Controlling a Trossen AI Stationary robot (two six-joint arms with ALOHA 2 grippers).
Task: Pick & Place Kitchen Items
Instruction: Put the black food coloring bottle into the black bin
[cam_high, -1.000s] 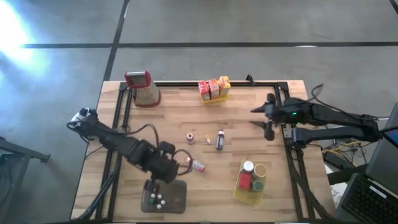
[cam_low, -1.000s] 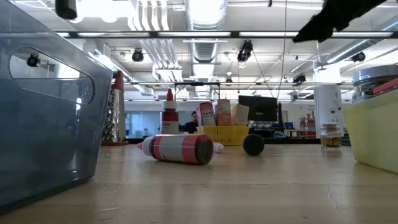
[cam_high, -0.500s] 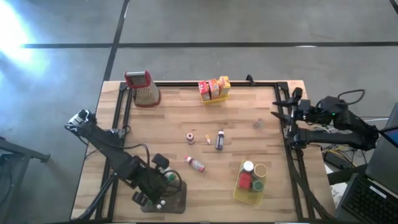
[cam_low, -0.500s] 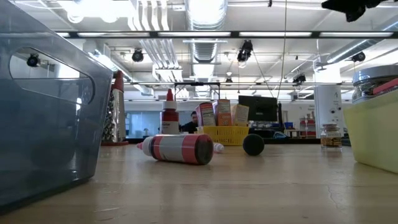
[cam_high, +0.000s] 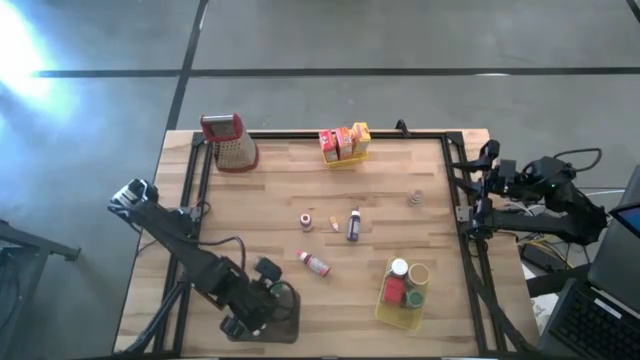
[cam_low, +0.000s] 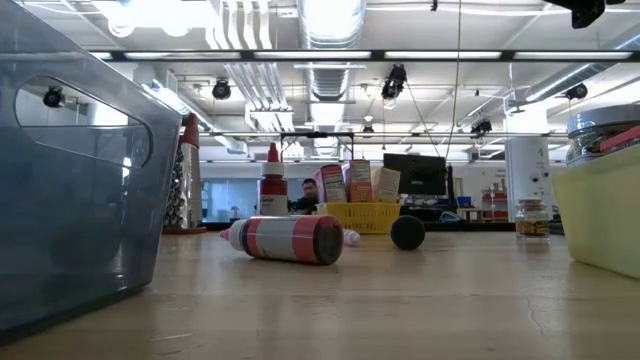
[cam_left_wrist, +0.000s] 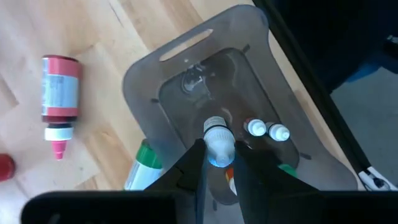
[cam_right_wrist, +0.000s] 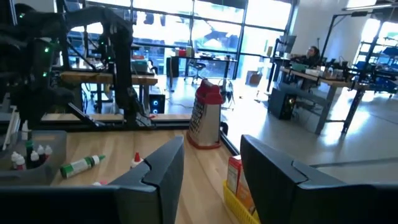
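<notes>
kitchen items are partly put away. going from the left: my left gripper (cam_left_wrist: 214, 163) hangs over the grey tray (cam_left_wrist: 144, 87) at the near left corner of the table (cam_high: 380, 180). its fingers are clamped on a little white-capped bottle (cam_left_wrist: 218, 140). at least four more tiny bottles (cam_left_wrist: 267, 130) already stand in the tray.

still out on the wood are a red-banded bottle (cam_high: 316, 264) lying on its side, a small red-capped thing (cam_high: 306, 221), a dark bottle (cam_high: 353, 225) and a small jar (cam_high: 414, 199). so i think there is more left to do.

a grater (cam_high: 228, 140) stands at the far left, and a yellow basket of boxes (cam_high: 344, 143) at the far middle. another yellow basket (cam_high: 403, 288) holds jars near the right. nothing blocks the loose bottles.

my right gripper (cam_right_wrist: 210, 163) waits past the right edge, fingers apart and empty.
</notes>
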